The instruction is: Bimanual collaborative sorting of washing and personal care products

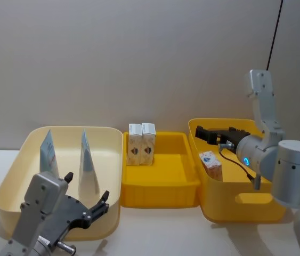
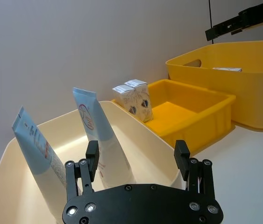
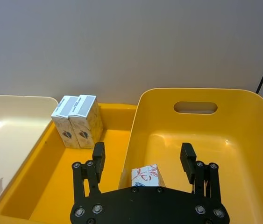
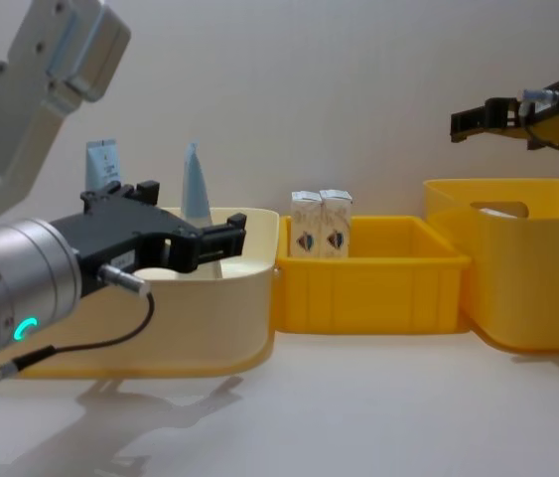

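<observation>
Your right tool [image 3: 143,156], wide, hangs over the carton [image 3: 146,175] in the handled yellow bin [image 3: 243,140]; lower straight to straddle it. Left tool [image 2: 138,151], wide, hovers by the tubes [image 2: 98,135].

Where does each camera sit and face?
Head: high, looking down on the table; left gripper and right gripper show.
Left wrist: behind its open fingers, facing two tubes in the cream bin.
Right wrist: above the right yellow bin, open fingers over a carton.
Chest: low, side-on; both grippers.
Shared: all see the paired cartons.
</observation>
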`<state>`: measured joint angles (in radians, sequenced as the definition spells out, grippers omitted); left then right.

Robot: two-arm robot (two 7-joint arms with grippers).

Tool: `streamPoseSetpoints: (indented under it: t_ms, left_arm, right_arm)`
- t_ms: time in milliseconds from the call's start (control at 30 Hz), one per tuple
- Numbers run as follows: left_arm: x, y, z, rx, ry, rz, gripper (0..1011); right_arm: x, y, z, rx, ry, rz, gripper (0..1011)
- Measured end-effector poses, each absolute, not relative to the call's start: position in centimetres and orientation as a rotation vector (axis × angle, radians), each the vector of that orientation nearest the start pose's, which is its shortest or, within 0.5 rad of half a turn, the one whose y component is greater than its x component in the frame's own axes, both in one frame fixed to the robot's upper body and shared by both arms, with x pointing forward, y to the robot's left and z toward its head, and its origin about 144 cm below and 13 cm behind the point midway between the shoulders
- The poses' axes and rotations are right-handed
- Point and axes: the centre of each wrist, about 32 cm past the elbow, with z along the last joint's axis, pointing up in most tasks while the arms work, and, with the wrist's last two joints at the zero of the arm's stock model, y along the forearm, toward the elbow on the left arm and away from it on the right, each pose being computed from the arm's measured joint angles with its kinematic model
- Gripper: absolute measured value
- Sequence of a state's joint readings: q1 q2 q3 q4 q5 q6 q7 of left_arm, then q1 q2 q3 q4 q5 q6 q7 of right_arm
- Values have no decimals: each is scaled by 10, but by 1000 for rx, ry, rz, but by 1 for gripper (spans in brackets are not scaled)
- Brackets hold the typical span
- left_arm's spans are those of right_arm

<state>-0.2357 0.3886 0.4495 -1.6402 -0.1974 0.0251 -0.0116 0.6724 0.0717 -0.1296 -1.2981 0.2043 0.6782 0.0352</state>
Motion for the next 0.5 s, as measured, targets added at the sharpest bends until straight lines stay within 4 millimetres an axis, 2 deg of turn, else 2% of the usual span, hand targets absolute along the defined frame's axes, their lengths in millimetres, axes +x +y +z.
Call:
streamPoseSetpoints:
  t_ms: [500]
  left_arm:
    - [481,208,1246,132,-340,1174,1003]
  right_arm:
    - [618,-213,1327,-197,267,-1373,1001]
